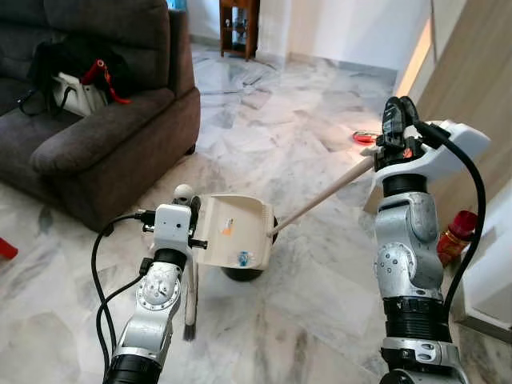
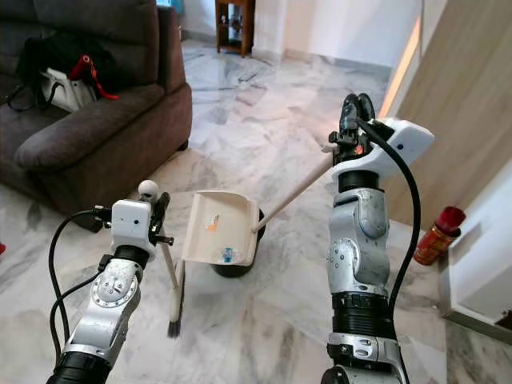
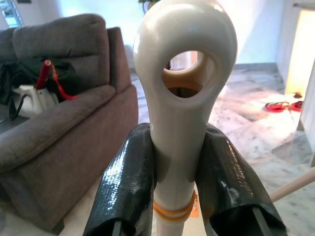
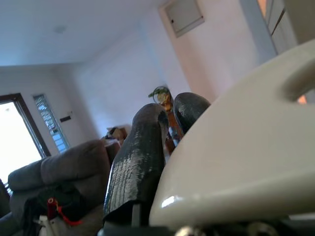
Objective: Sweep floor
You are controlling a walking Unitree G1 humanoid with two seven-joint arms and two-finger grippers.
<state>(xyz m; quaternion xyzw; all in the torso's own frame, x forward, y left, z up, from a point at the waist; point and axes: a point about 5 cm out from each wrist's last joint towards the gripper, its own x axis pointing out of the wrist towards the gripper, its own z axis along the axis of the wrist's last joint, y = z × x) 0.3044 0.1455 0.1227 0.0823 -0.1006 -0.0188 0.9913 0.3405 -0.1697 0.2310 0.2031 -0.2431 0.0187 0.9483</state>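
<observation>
My left gripper point(image 1: 190, 213) is shut on the cream handle of a long-handled broom point(image 3: 183, 93), just below its loop end. The broom hangs down, with its dark bristles point(image 1: 190, 328) near the marble floor. Right beside it a cream dustpan point(image 1: 234, 230) is tilted up over something round and black point(image 1: 244, 273). Small orange and blue bits lie in the pan. The pan's long cream handle point(image 1: 324, 195) slants up to my raised right gripper point(image 1: 395, 122), which is shut on its top end point(image 4: 246, 162).
A dark brown sofa point(image 1: 104, 128) with bags point(image 1: 76, 80) on it stands at the left. A wooden panel point(image 1: 472, 72), white furniture and a red bottle point(image 1: 456, 235) are close on the right. Red items point(image 1: 364, 138) lie on the floor further ahead.
</observation>
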